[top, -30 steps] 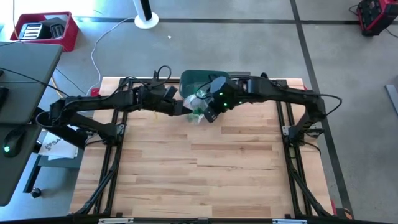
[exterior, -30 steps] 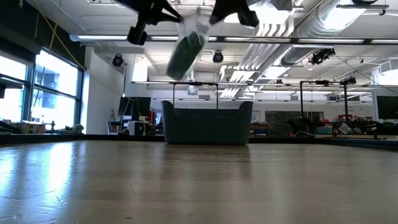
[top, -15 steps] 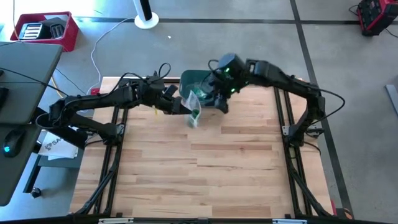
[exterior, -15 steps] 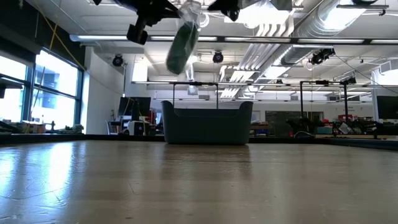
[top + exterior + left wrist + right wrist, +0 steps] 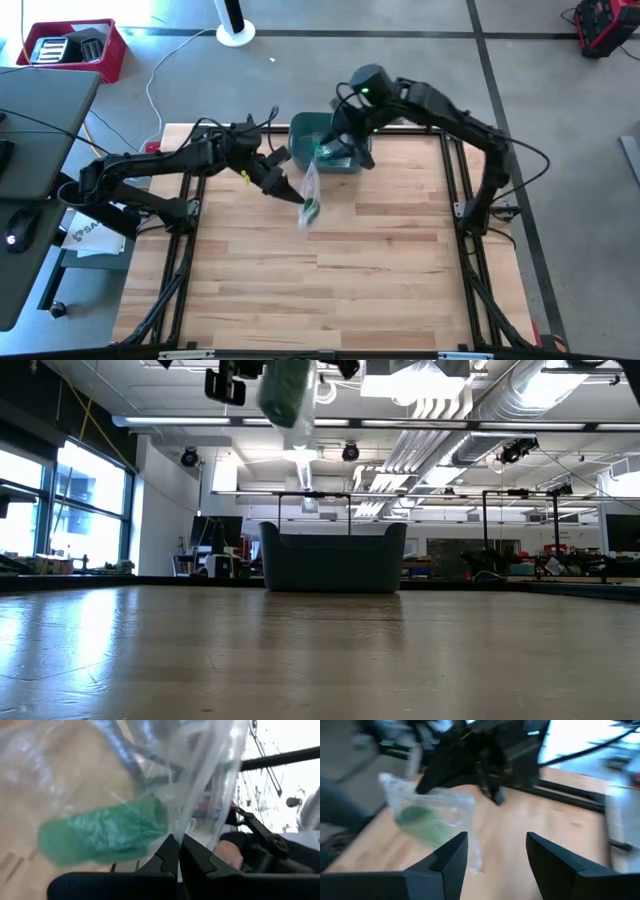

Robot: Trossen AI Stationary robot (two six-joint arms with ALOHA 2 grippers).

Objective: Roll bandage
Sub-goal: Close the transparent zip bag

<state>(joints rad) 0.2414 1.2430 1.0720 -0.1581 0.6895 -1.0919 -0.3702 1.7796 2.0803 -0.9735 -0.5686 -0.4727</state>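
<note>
Item: wooden counter (image 5: 330, 270), near half bare, slatted butcher-block surface on a dark frame. Item: clear plastic bag (image 5: 308, 192) containing a green rolled bandage (image 5: 102, 832), hanging in the air above the counter's middle-rear area, not touching the surface; in the low view the bag (image 5: 288, 390) shows high up, near the picture's top. Item: left hand (image 5: 283, 184), fingers pressed together on the bag's upper edge, the bag dangling below it; in the left wrist view the two dark fingertips (image 5: 170, 852) meet on the plastic film. Item: right hand (image 5: 345, 150), just beyond the bag and above the front rim of the bin, fingers spread apart and holding nothing; in the right wrist view both fingers (image 5: 452, 852) stand wide with bare counter between them, the bag (image 5: 427, 817) apart from them. Item: dark green bin (image 5: 322, 140), at the counter's rear edge, centre; in the low view (image 5: 333, 557) it stands upright at the far end. Beyond the counter: grey floor, a red crate (image 5: 75, 48) at far left.
</note>
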